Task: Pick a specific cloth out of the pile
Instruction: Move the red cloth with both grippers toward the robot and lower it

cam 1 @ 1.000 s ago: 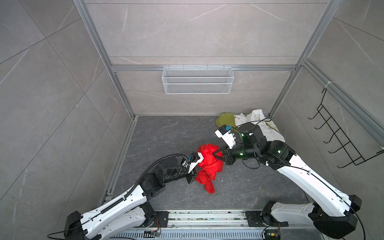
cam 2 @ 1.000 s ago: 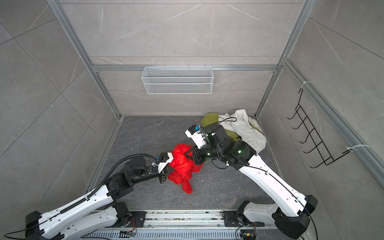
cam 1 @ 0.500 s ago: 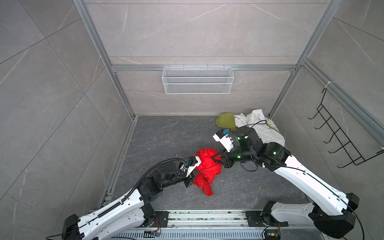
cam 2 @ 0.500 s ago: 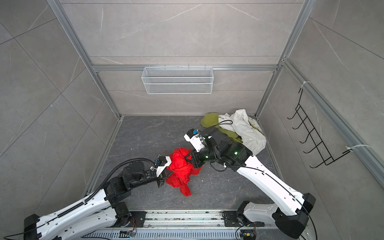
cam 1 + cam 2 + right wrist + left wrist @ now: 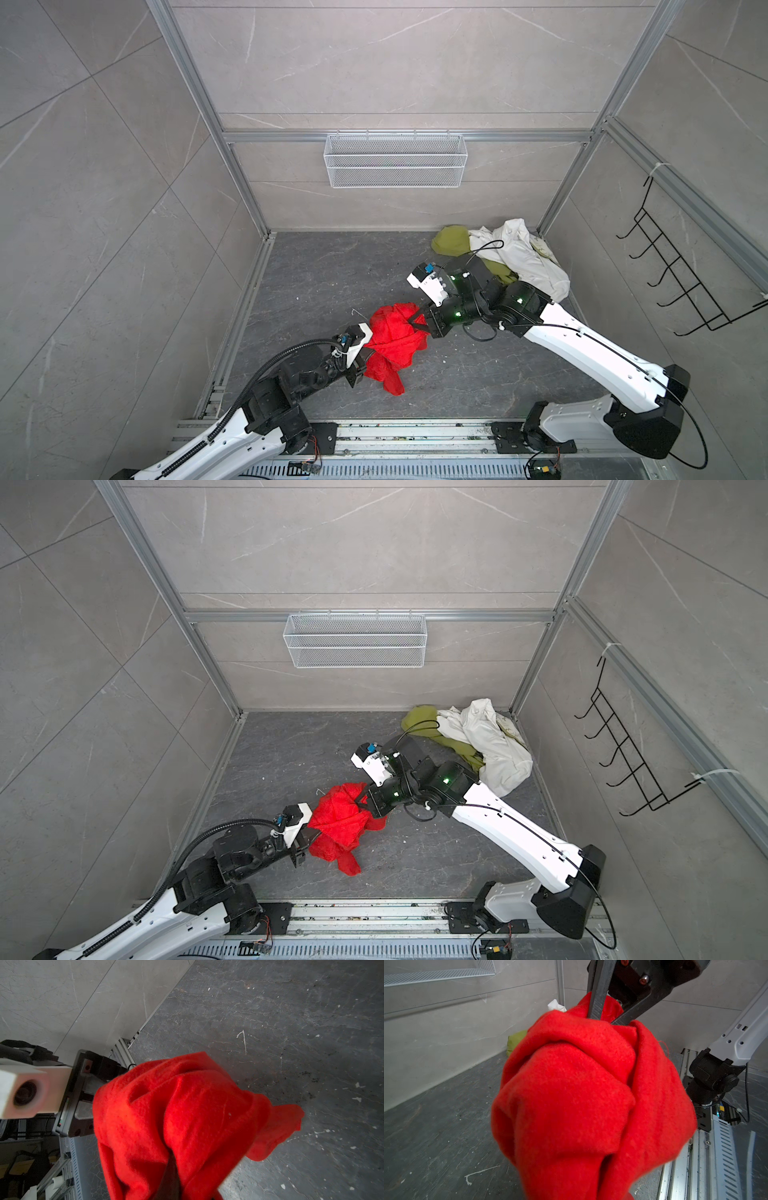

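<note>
The red cloth (image 5: 395, 343) (image 5: 340, 825) hangs bunched over the middle of the dark floor, stretched between both grippers, with a tail drooping toward the front. My left gripper (image 5: 365, 355) is shut on its near side, and the fabric (image 5: 581, 1095) hides those jaws in the left wrist view. My right gripper (image 5: 417, 323) is shut on its far side; its fingers (image 5: 600, 1001) pinch a fold. In the right wrist view the cloth (image 5: 176, 1115) drapes over one dark finger (image 5: 170, 1178). The pile (image 5: 519, 257) (image 5: 486, 737) of olive-green and white fabric lies in the back right corner.
A white wire basket (image 5: 395, 160) hangs on the back wall. A black hook rack (image 5: 681, 282) is on the right wall. Both arm bases sit on the metal rail (image 5: 415, 436) along the front edge. Aluminium posts (image 5: 249, 199) frame the walls.
Both grippers have carried the red cloth a little to the left and toward the front, further from the pile. Both stay shut on it.
</note>
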